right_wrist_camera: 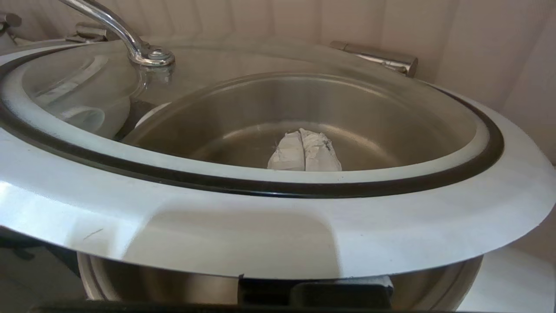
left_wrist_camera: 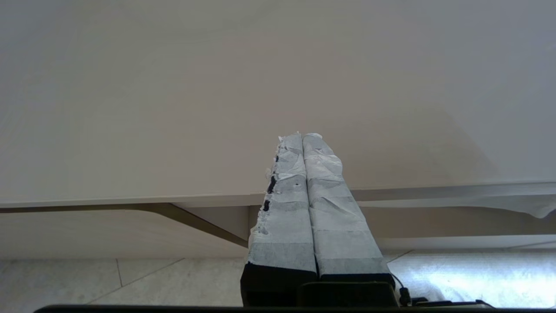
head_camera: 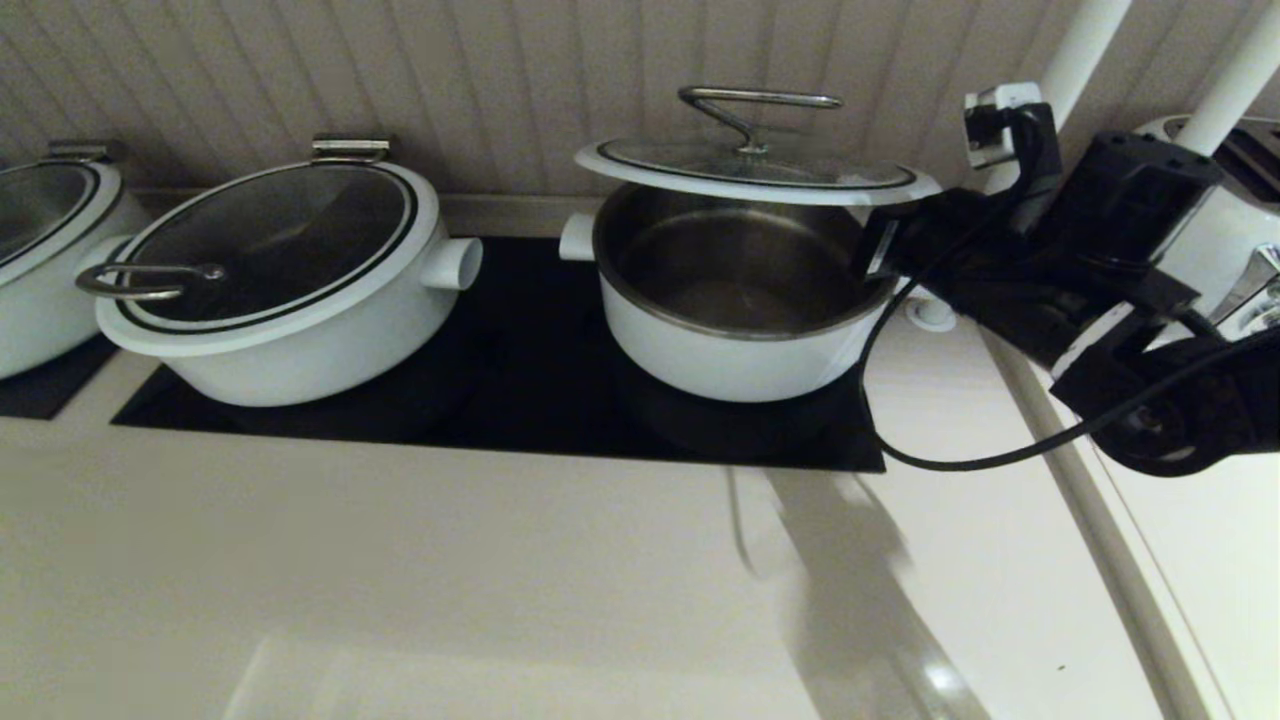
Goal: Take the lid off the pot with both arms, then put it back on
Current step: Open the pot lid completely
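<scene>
Lid (head_camera: 757, 170) hovers level above the open pot (head_camera: 735, 300), its rim resting on the right gripper (right_wrist_camera: 305, 152) (fingers pressed together beneath the glass); left gripper (left_wrist_camera: 304, 143), likewise closed, holds nothing.

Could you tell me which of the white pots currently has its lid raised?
The pot nearest the right hand; its lid hovers above, steel inside exposed.

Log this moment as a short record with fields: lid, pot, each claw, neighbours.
lid: the lid raised above the pot, about level
pot: the pot uncovered on the black cooktop, steel inside bare
right claw: the right claw under the lid's right rim, fingertips shut together, seen through the glass
left claw: the left claw shut, away from the pots, out of the head view
neighbours: wider lidded pot to the left
</scene>
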Tool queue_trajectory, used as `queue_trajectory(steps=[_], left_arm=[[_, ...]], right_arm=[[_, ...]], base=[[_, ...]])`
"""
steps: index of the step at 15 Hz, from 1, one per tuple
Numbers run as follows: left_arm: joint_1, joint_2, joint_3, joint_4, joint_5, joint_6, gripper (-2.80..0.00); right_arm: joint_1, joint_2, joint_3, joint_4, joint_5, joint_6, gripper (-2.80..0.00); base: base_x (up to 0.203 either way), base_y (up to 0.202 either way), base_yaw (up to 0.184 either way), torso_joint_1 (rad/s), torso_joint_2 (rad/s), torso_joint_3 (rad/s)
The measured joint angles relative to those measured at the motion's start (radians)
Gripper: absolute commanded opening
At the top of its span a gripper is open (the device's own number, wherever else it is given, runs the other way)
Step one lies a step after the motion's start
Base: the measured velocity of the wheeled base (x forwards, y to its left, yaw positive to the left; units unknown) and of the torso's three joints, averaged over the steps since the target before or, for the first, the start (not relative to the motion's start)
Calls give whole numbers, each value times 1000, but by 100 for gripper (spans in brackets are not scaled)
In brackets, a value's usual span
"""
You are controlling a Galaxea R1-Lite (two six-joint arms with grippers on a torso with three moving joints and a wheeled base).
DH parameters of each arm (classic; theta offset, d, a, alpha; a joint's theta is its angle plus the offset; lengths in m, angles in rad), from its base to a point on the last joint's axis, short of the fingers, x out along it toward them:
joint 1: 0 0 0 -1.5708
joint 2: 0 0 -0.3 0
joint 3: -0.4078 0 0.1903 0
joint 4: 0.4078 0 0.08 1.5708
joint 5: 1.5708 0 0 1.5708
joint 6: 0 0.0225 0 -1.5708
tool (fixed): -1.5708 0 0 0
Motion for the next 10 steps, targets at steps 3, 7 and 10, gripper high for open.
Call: queue_trajectory(steps=[3, 7, 10], left_arm=[[0, -1, 1, 0, 1, -18, -280], [0, -2, 1, 1, 3, -41, -280], [0, -2, 1, 1, 3, -48, -280]], right_arm=[[0, -6, -6, 0, 1, 0, -280], [0, -23, -16, 3, 2, 0, -280], [-2, -27, -43, 4, 2, -1, -280]], base=[[0, 0, 0, 0, 0, 0], [0, 0, 0, 0, 0, 0], [0, 0, 0, 0, 0, 0]])
